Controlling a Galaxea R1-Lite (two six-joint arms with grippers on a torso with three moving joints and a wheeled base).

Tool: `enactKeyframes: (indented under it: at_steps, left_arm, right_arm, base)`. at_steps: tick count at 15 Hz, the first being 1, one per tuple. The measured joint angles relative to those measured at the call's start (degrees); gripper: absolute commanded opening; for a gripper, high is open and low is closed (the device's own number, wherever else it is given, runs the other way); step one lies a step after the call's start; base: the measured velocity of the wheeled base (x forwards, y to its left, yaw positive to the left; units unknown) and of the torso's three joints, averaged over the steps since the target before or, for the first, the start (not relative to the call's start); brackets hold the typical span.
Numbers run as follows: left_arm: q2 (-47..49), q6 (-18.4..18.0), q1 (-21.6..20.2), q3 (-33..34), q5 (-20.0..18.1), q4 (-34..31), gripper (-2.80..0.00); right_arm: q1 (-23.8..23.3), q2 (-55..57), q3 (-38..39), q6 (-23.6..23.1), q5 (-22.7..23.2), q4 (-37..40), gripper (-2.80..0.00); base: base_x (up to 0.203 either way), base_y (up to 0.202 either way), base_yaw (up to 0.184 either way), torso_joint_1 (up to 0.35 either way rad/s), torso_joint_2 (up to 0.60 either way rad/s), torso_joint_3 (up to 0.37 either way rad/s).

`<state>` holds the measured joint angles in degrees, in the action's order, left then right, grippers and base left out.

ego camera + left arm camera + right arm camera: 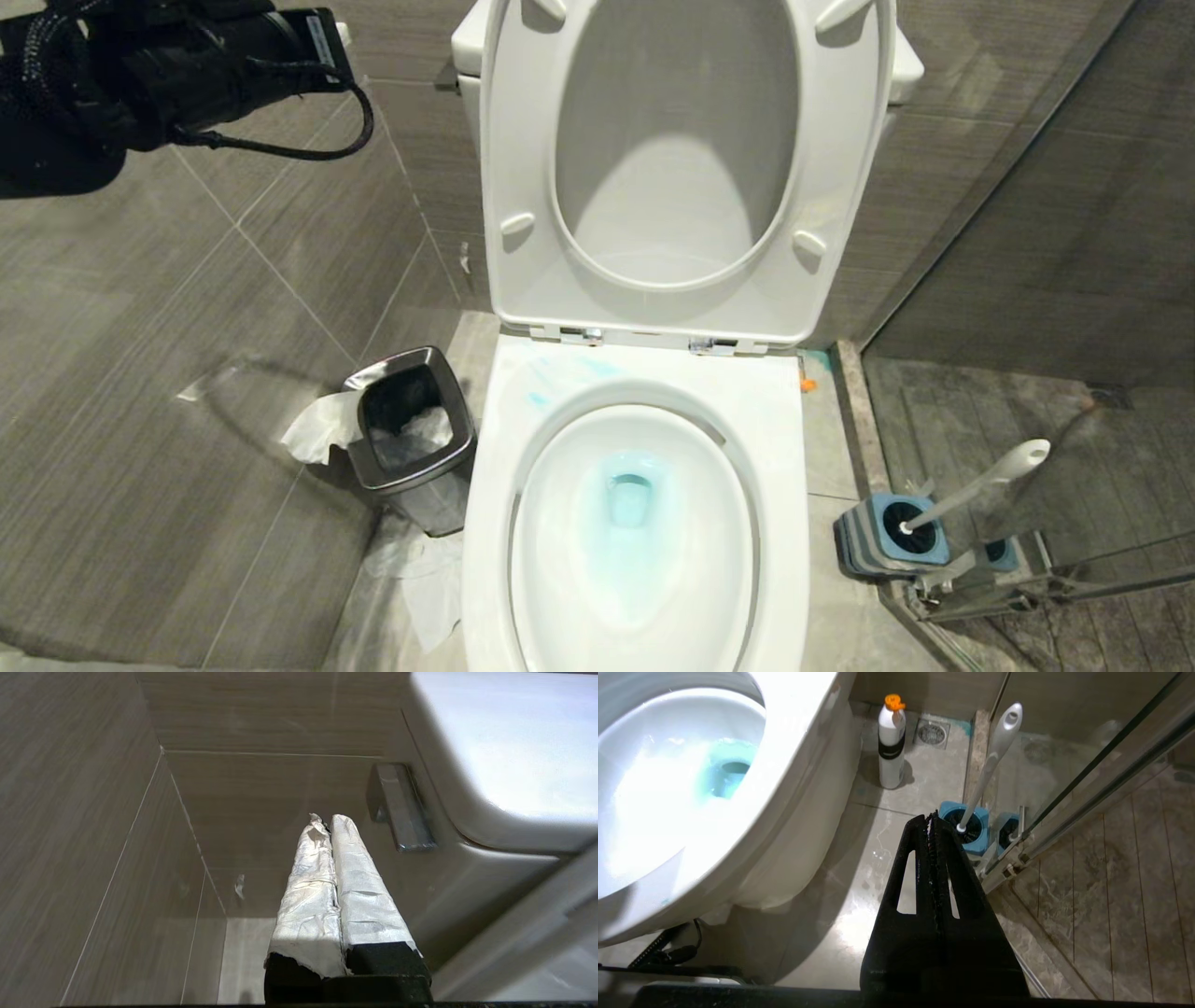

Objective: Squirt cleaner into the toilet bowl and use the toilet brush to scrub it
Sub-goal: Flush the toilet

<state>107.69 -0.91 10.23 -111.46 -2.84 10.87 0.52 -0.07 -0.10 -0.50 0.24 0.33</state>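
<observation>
A bathroom seen from above. The toilet bowl (485, 523) stands open with its seat and lid (523, 149) raised against the tank, leaving the basin free for cleaning. Cleaner (627, 495) tints the water at the bottom pale turquoise, and faint turquoise smears mark the rim behind it.

The toilet brush (980, 485) leans in its blue holder (887, 541) on the floor to the right of the bowl, beside a glass shower door, bristle head down in the cup, unused by the look of it. A white bottle with an orange cap (892, 742) stands on the floor near the bowl's base.

The left claw (326, 820), its fingers wrapped in white tape and pressed together, empty, is raised near the tank's flush lever (402, 807). The right claw (933, 816) hangs low beside the bowl, closed and empty, pointing toward the brush holder.

A small steel bin (411, 429) left of the bowl holds crumpled tissue.
</observation>
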Motion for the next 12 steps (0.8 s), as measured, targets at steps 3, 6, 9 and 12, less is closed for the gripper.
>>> enactKeyframes:
  at_steps: [3, 6, 9, 12]
  left_arm:
    - [0.3, 0.4, -0.5, 0.0, 0.0, 4.2, -2.80]
    - [0.4, 0.7, -0.7, 0.0, -0.1, 7.4, -2.80]
    - [0.7, 2.4, -0.7, 0.0, 0.0, 12.1, -2.80]
    - [0.7, 3.2, -0.7, 0.0, 0.0, 14.3, -2.80]
  right_arm:
    - [0.0, 0.0, 0.0, 0.0, 0.0, 0.0, -2.80]
    - [0.0, 0.0, 0.0, 0.0, 0.0, 0.0, -2.80]
    - [0.0, 0.0, 0.0, 0.0, 0.0, 0.0, -2.80]
    - [0.0, 0.0, 0.0, 0.0, 0.0, 0.0, -2.80]
  base:
    - [0.000, 0.000, 0.000, 0.001, 0.00, -0.198]
    - [0.000, 0.000, 0.000, 0.003, 0.00, -0.199]
    - [0.000, 0.000, 0.000, 0.006, 0.00, -0.197]
    - [0.000, 0.000, 0.000, 0.002, 0.01, -0.189]
